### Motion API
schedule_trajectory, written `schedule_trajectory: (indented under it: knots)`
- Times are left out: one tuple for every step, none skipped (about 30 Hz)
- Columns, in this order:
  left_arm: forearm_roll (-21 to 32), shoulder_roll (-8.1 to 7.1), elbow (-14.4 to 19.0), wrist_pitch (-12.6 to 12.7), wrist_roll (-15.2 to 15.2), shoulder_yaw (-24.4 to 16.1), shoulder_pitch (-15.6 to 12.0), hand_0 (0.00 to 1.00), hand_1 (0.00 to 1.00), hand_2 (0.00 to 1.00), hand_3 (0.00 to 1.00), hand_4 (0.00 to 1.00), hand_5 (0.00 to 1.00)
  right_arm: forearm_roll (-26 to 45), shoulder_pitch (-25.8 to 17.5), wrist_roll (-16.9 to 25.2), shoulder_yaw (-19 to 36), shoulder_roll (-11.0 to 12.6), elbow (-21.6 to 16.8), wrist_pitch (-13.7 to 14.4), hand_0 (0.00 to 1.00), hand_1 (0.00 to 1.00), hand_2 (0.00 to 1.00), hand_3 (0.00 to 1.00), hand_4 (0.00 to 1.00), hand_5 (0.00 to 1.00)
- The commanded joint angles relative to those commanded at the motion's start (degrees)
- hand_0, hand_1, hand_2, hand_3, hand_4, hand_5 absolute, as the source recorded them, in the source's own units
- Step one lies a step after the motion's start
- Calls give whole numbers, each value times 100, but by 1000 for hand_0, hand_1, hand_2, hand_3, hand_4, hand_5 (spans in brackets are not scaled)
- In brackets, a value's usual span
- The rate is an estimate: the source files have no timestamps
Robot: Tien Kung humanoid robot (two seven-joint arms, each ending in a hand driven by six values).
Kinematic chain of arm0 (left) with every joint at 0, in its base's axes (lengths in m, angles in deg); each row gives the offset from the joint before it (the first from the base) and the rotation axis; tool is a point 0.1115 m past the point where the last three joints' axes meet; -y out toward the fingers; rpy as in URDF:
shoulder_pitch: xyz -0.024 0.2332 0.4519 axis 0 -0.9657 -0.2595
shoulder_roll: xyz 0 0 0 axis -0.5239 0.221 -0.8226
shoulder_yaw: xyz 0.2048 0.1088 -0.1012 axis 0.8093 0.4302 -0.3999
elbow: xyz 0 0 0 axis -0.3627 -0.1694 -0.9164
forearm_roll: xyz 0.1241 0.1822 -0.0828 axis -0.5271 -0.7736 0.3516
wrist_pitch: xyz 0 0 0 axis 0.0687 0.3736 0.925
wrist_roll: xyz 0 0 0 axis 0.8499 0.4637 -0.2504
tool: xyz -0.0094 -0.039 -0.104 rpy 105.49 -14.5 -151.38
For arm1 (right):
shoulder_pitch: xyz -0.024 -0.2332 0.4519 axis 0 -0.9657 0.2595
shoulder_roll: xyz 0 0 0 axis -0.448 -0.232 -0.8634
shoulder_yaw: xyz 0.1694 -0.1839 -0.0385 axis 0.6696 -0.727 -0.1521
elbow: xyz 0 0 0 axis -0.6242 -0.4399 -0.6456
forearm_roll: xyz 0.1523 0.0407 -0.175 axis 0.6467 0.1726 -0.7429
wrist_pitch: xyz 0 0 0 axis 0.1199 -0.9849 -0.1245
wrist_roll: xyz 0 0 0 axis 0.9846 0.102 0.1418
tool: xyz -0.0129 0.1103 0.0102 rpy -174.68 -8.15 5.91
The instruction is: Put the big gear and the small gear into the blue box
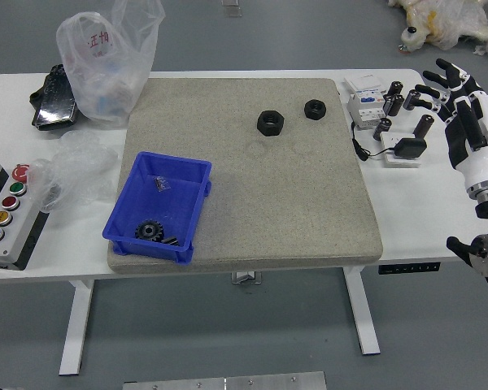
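My right hand (pixel 449 91) is at the right edge of the table, above the black cylinders, its fingers spread with nothing in them. The blue box (pixel 183 171) stands on the left part of the grey mat. A toothed black gear (pixel 150 231) lies inside near the box's front wall, and a smaller dark piece (pixel 171 241) lies right beside it, partly hidden by the wall. I cannot tell whether that piece is a gear. My left hand does not show.
Two black nuts (pixel 270 123) (pixel 315 109) lie at the mat's back right. Black cylinders (pixel 423 126), white boxes (pixel 366 108) and a cable stand at the right. Plastic bags (pixel 110 61), a black package (pixel 57 99) and a button panel (pixel 12 215) occupy the left.
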Motion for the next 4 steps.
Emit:
schedule_trajectory:
  knots:
    - [1, -1, 0, 1, 2, 0, 3, 740, 626, 625, 707, 689, 477, -8, -13, -3, 30, 0, -8, 2, 573, 661, 701, 767, 906, 650]
    - [-1, -4, -1, 2, 6, 0, 5, 740, 626, 625, 707, 689, 477, -17, -29, -5, 69, 2, -18, 5, 573, 661, 701, 767, 906, 650]
    - [-3, -8, -1, 4, 9, 0, 5, 740, 626, 625, 707, 689, 477, -25, -44, -7, 111, 5, -29, 8, 573, 661, 701, 767, 906, 650]
    - [-6, -12, -2, 5, 10, -4, 5, 740, 626, 625, 707, 689, 477, -29, -56, -9, 144, 8, -38, 10, 573, 661, 701, 767, 906, 650]
